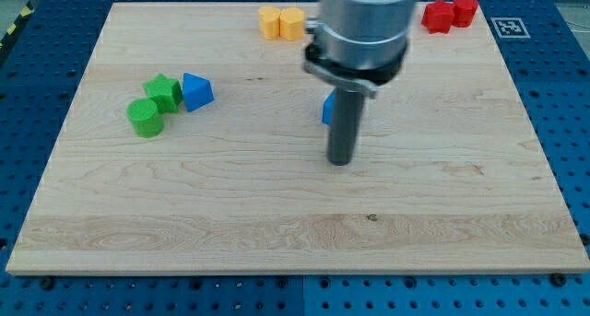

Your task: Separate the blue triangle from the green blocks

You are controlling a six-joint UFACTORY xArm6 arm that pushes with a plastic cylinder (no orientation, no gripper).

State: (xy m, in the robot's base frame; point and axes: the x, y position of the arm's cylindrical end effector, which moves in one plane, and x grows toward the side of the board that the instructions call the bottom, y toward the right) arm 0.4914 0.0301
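The blue triangle [196, 91] lies on the wooden board at the view's left, touching the green star [164, 92] on its left. A green cylinder [145, 118] sits just below-left of the star, touching it. My tip [340, 160] rests on the board near the middle, well to the right of these blocks and apart from them. A second blue block [326, 108] is mostly hidden behind the rod; its shape cannot be made out.
Two yellow blocks [280, 23] sit together at the board's top edge, left of the arm. Two red blocks [449, 13] sit together at the top right. The wooden board [277, 224] lies on a blue perforated table.
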